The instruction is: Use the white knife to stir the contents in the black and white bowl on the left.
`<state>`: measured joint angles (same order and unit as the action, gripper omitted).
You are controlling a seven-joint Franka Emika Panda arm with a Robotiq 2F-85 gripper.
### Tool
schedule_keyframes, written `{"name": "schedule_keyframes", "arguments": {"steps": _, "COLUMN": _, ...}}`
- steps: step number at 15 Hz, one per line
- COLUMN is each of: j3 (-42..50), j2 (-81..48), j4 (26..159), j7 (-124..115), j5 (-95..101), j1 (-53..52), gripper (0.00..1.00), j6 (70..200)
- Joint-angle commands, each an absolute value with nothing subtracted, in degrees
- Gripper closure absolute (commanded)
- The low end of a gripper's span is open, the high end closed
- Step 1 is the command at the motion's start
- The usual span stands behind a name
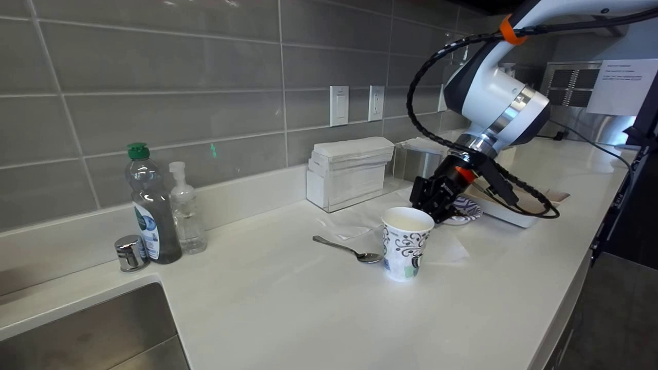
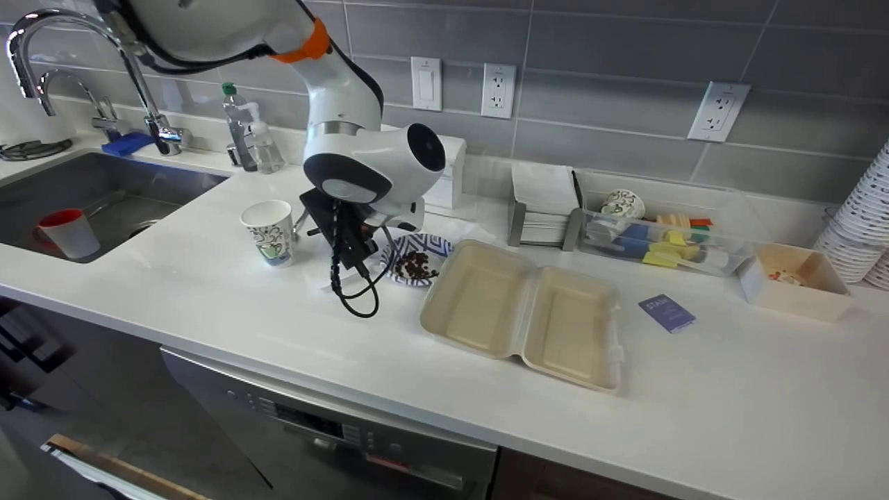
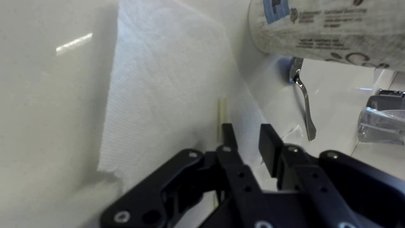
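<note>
The white countertop (image 1: 288, 318) is being overhung by the Panda arm (image 1: 491, 97), at whose end the Robotiq gripper (image 3: 248, 134) is being held tilted, low over the surface. The gripper's two fingers (image 3: 229, 136) are being held apart, a gap being shown between their tips. In an exterior view, an opened clamshell container (image 2: 521, 312) is being seen to one side of the gripper. Below the fingertips, a white paper napkin (image 3: 167, 88) is being partly blocked from sight by them. In both exterior views, the dark-and-white patterned bowl (image 2: 425, 241) is being shown just beside the gripper, between it and the container. On the gripper's opposite side, a tall patterned paper cup (image 2: 267, 232) is being seen upright nearby. Past the fingertips, a metal spoon (image 1: 339, 246) is being shown with its scoop just beside the cup. Against the napkin, a thin pale strip (image 3: 223, 109) is being partly hidden behind one finger, so its kind cannot be told. In the bowl, near the gripper, dark brown bits (image 2: 414, 266) are being held in a loose cluster.
</note>
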<state>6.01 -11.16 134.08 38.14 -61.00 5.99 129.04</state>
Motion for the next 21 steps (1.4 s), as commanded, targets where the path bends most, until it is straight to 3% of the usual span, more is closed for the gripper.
{"name": "schedule_keyframes", "arguments": {"steps": 1, "j3": 5.7, "j2": -10.1, "j4": 133.2, "j7": 35.7, "j5": -59.0, "j1": 6.2, "gripper": 0.41, "j6": 129.4}}
{"name": "schedule_keyframes", "arguments": {"steps": 5, "j3": 6.4, "j2": -4.1, "j4": 133.9, "j7": 25.3, "j5": -47.3, "j1": 5.8, "gripper": 0.10, "j6": 126.7}}
{"name": "schedule_keyframes", "arguments": {"steps": 7, "j3": 6.5, "j2": -0.3, "j4": 134.3, "j7": 19.6, "j5": -39.5, "j1": 5.9, "gripper": 0.00, "j6": 124.9}}
{"name": "schedule_keyframes", "arguments": {"steps": 16, "j3": 4.2, "j2": 18.2, "j4": 138.5, "j7": 8.6, "j5": -3.3, "j1": 5.9, "gripper": 0.00, "j6": 119.9}}
{"name": "schedule_keyframes", "arguments": {"steps": 21, "j3": -0.5, "j2": 26.0, "j4": 136.1, "j7": 5.0, "j5": 10.5, "j1": 4.8, "gripper": 0.00, "j6": 103.2}}
